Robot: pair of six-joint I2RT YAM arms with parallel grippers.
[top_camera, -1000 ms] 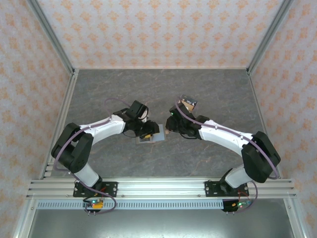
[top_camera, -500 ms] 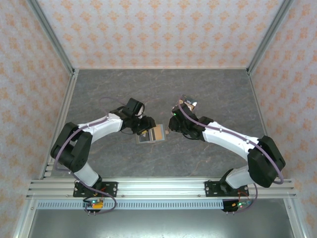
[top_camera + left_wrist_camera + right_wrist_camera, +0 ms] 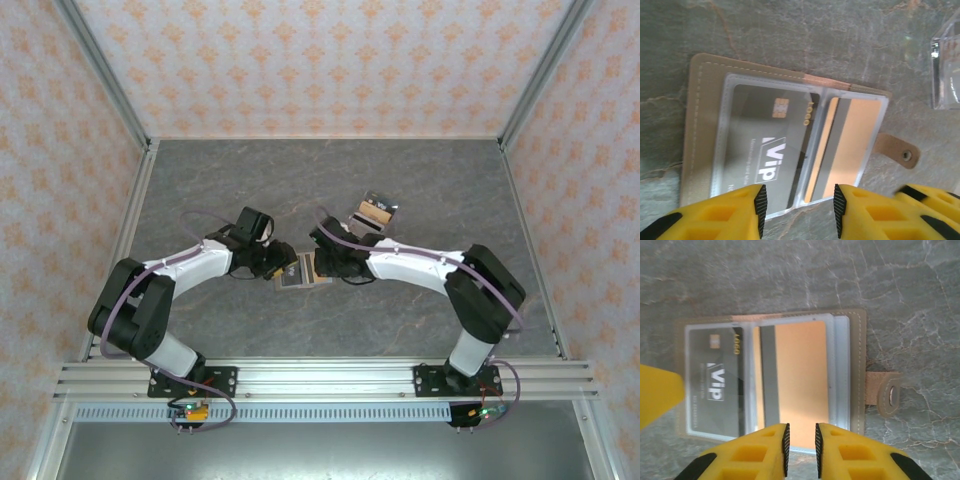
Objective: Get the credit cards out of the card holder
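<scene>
Right wrist view first, Ben: how does the right pincer (image 3: 802, 440) stand?

Nearly closed, Ana. Its fingers leave a thin gap and grip nothing I can see. A second ago it hung right of the holder (image 3: 858, 365). It has swung left over it, narrowing as it came.

And just beyond the tips?

The end of the orange card (image 3: 800, 380), showing through the clear sleeve of the holder's right half. The gap lines up with that card's edge. Left of it a dark card (image 3: 715, 385) sits in the other sleeve. The brown tab (image 3: 885, 392) sticks out to the right, on the desk (image 3: 790, 270).

The left pincer (image 3: 800, 205)?

It is open wider, though narrower than before, and empty. Its fingers stand astride the fold at the same edge. Whether they press on the holder I cannot tell.

So what does that mean?

I judge the pull has not begun. Both cards lie fully sleeved, and the holder is flat and open mid-desk between the arms. The right pincer looks set to nip the orange card while the left steadies. A clear piece (image 3: 375, 211) lies farther back, to the right.
</scene>
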